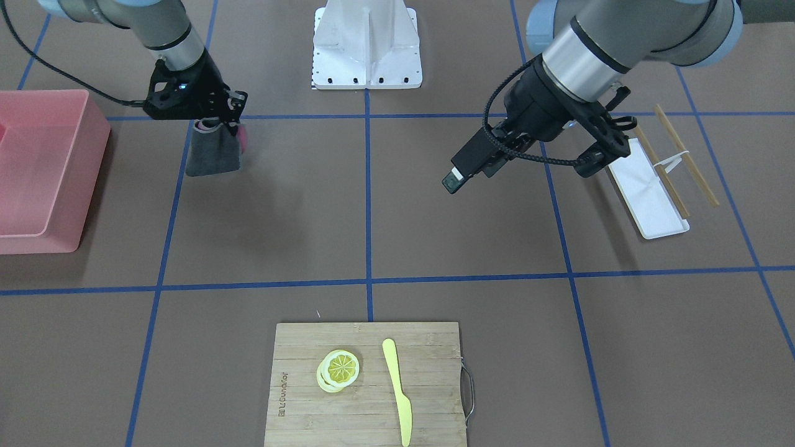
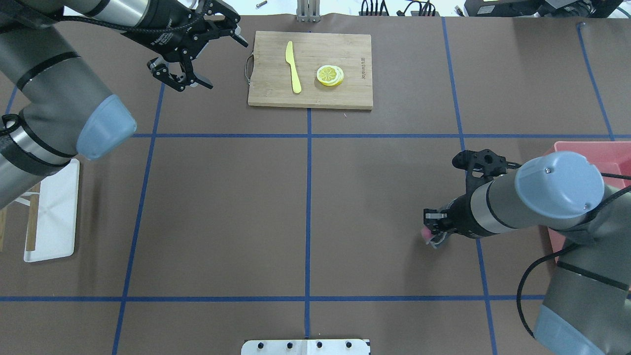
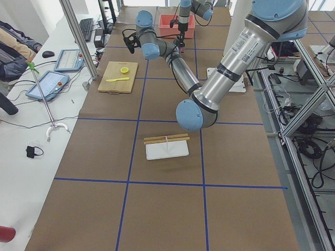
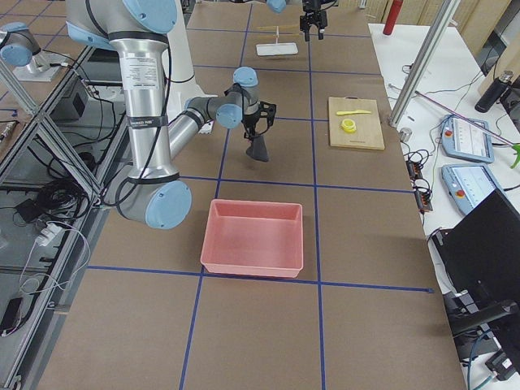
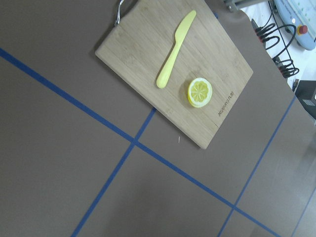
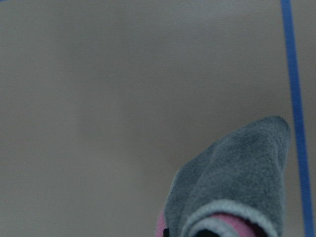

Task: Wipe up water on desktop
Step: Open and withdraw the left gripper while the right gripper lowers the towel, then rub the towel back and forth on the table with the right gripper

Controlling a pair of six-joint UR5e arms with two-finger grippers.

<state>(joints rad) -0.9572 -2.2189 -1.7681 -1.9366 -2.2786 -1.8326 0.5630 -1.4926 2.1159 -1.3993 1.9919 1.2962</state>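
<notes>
The desktop (image 1: pixel 466 248) is a matte brown surface with a grid of blue tape lines; I see no water on it. My right gripper (image 1: pixel 218 126) is shut on a grey cloth with a pink inside (image 1: pixel 213 155). The cloth hangs down, and I cannot tell whether its lower edge touches the desktop. The gripper (image 2: pixel 434 229) and a bit of the cloth (image 2: pixel 430 236) also show in the overhead view. The cloth fills the lower right of the right wrist view (image 6: pixel 237 173). My left gripper (image 2: pixel 224 64) is open and empty, raised above the desktop beside the cutting board.
A pink bin (image 1: pixel 37 174) stands beside the right arm. A bamboo cutting board (image 1: pixel 435 372) carries a lemon slice (image 1: pixel 340 367) and a yellow knife (image 1: pixel 397 388). A white tray (image 1: pixel 649 192) with wooden sticks (image 1: pixel 686 155) lies under the left arm. The white robot base (image 1: pixel 366 49) is at the table's edge.
</notes>
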